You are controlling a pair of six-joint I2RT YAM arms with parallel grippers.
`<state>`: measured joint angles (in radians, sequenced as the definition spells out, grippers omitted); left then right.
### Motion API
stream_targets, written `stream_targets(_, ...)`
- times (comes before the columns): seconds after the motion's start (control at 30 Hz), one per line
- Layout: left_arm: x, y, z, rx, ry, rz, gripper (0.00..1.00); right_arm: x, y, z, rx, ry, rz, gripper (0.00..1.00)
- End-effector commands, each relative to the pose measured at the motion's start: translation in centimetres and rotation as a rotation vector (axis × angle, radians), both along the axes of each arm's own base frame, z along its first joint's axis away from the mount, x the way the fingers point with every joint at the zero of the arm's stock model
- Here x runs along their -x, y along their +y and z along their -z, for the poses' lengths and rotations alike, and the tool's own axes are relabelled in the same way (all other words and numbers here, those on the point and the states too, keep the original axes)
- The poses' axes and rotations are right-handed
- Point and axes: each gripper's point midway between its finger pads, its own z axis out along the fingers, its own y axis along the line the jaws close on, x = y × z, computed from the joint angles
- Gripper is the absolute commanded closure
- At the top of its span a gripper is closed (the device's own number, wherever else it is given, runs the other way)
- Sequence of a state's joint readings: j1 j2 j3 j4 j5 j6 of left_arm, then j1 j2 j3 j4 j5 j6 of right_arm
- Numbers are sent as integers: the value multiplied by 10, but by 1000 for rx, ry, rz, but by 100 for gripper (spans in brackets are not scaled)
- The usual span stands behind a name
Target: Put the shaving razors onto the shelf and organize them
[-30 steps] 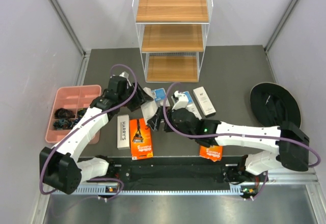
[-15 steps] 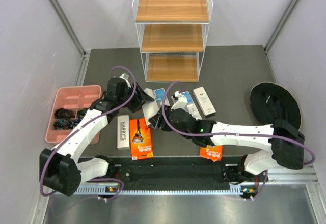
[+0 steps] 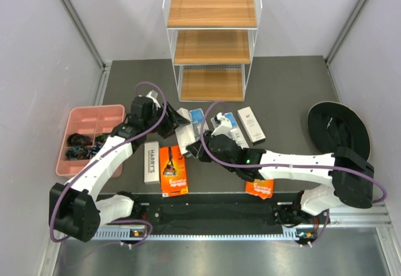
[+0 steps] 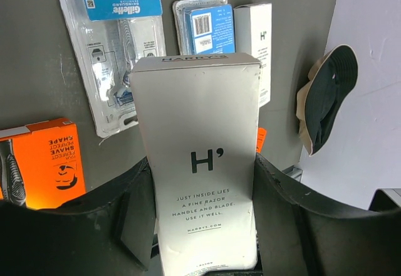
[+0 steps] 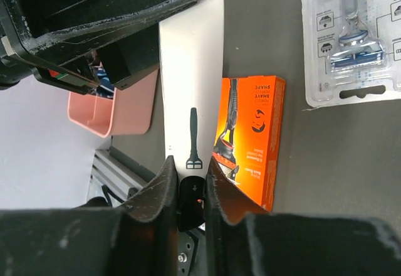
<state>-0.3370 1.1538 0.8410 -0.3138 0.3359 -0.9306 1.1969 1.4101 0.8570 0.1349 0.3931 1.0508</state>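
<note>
Both grippers hold one long white razor box [image 3: 183,139] above the table, in front of the shelf [image 3: 212,44]. My left gripper [image 4: 202,160] is shut on its upper end, the H' face [image 4: 197,132] turned to the camera. My right gripper [image 5: 189,163] is shut on the other end, by the printed razor icon [image 5: 193,138]. On the table lie a white HARRY'S box [image 3: 151,161], two orange cards [image 3: 173,170] [image 3: 260,188], two blue blister packs [image 3: 197,118] [image 3: 227,122] and another white box [image 3: 251,124]. The shelf's three wooden tiers hold nothing.
A pink compartment tray [image 3: 109,116] with dark small items sits at the left edge. A black hat [image 3: 338,128] lies at the right. Grey walls close in on both sides of the table.
My right gripper has moved a little left and closed from wide open onto the end of the white box. The left gripper has kept its hold and barely shifted.
</note>
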Motion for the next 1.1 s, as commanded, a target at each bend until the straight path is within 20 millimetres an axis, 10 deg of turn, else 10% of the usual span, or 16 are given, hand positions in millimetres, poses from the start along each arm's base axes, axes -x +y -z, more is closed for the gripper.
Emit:
stream_targets(0.0, -1, -10, -28, 78, -88, 32, 46, 0, 10, -6, -47, -11, -20, 94)
stream_targets(0.33, -2, -4, -24, 38, -81, 34, 1, 0, 5, -7, -44, -14, -14, 97)
stream_targets(0.53, -5, 23, -25, -131, -81, -35, 1, -1, -5, -8, -23, -4, 6, 97)
stream_targets(0.77, -11, 57, -75, -301, -188, -112, 1, -3, -25, -22, -3, 17, 12, 96)
stream_targets(1.07, -7, 102, -133, -457, -286, -252, 1, -21, -40, -128, -6, -102, -46, 95)
